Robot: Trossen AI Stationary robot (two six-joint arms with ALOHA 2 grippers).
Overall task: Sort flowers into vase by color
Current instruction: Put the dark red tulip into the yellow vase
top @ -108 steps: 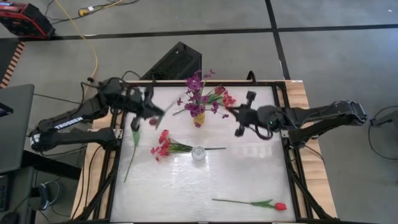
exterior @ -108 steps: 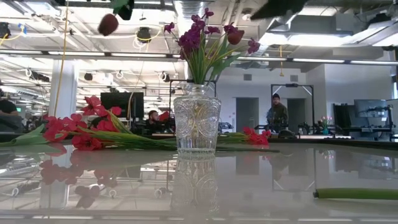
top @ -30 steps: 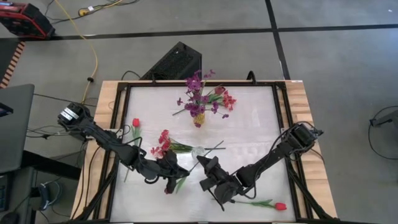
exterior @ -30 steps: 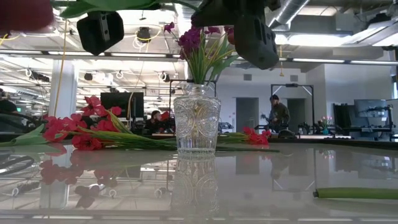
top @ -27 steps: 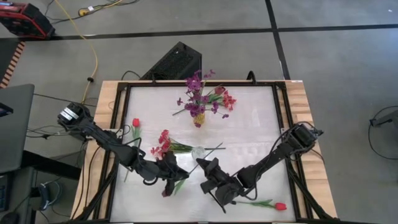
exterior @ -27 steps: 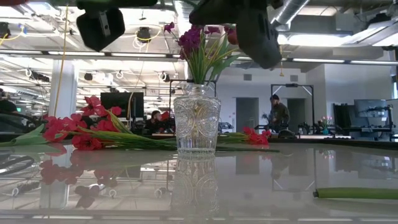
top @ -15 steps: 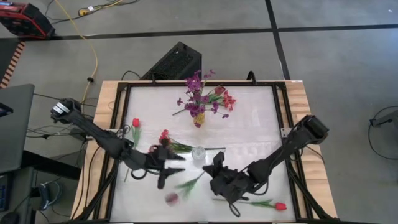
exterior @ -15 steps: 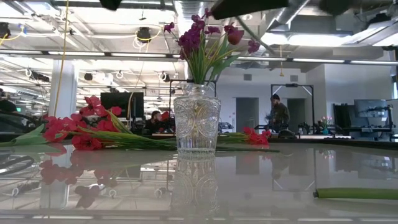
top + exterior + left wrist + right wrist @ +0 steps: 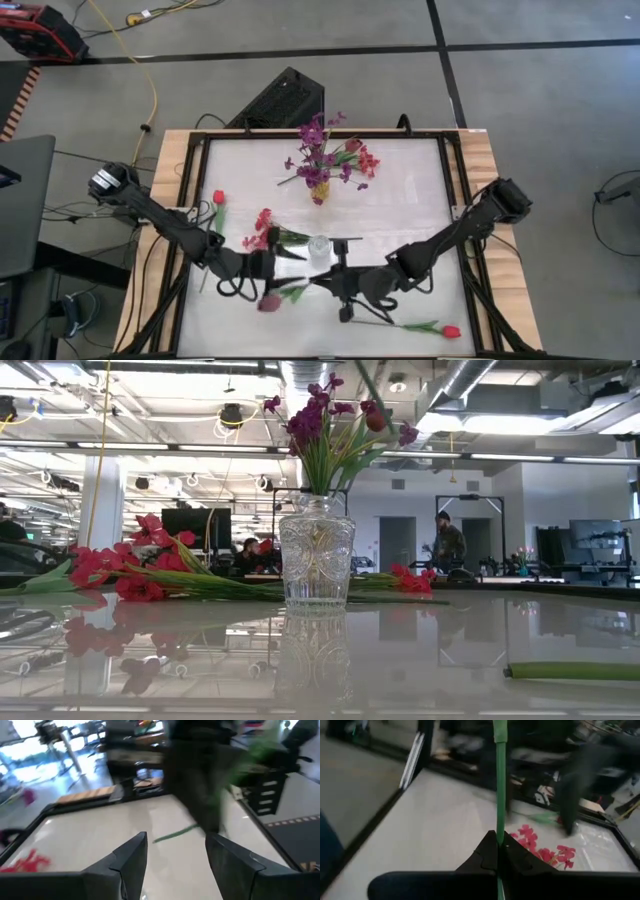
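So far only part of the sorting is done: purple sprays [image 9: 318, 165] stand in the far vase [image 9: 316, 555], while the near glass vase [image 9: 319, 246] looks empty (hard to be sure). The right gripper [image 9: 338, 280] is clenched on a maroon tulip [image 9: 270, 301]; the left gripper [image 9: 272, 262] is released. A red-pink spray [image 9: 262, 230] and two red tulips [image 9: 451, 331] lie on the desk [image 9: 400, 210].

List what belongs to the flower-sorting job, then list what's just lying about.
Job:
purple bunch
clear vase
red-pink spray
red tulips
maroon tulip

Lying about:
black box
yellow cable
red case
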